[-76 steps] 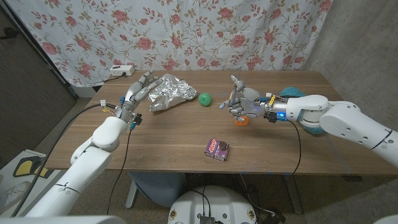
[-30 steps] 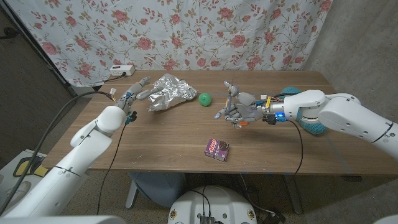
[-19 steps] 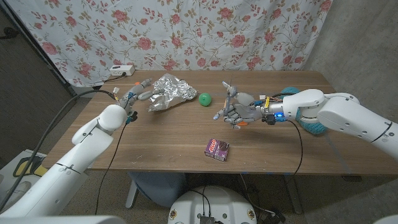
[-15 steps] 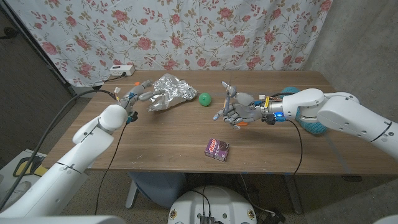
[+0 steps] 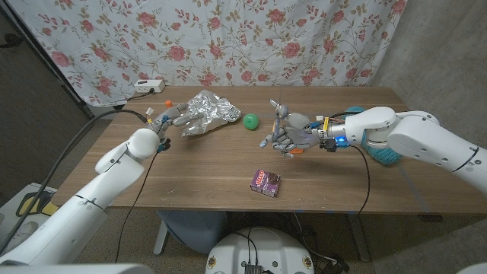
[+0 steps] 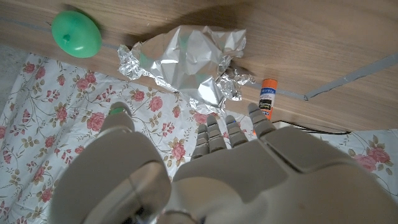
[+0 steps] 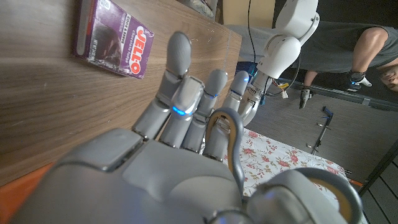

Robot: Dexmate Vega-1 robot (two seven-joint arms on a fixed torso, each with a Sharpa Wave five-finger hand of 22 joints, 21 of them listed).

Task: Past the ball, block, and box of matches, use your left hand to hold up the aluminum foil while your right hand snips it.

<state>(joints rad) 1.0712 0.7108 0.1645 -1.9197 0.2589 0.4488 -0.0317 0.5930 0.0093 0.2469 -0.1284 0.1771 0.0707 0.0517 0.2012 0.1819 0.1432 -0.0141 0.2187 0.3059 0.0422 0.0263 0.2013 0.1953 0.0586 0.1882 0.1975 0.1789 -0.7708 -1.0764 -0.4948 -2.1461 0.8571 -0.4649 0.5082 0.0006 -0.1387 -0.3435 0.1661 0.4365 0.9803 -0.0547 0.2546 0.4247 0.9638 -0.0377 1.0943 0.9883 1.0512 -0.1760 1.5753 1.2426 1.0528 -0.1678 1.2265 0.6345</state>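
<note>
At the table's far side your left hand (image 5: 170, 116) has closed in on the crumpled foil (image 5: 207, 111), fingers spread, holding nothing; your right hand (image 5: 286, 134) grips scissors (image 7: 231, 140) near the ball (image 5: 251, 120), so grasp next

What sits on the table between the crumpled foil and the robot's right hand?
A green ball lies on the wooden table between the aluminum foil and the right hand, which holds scissors. The head view shows it.
</note>
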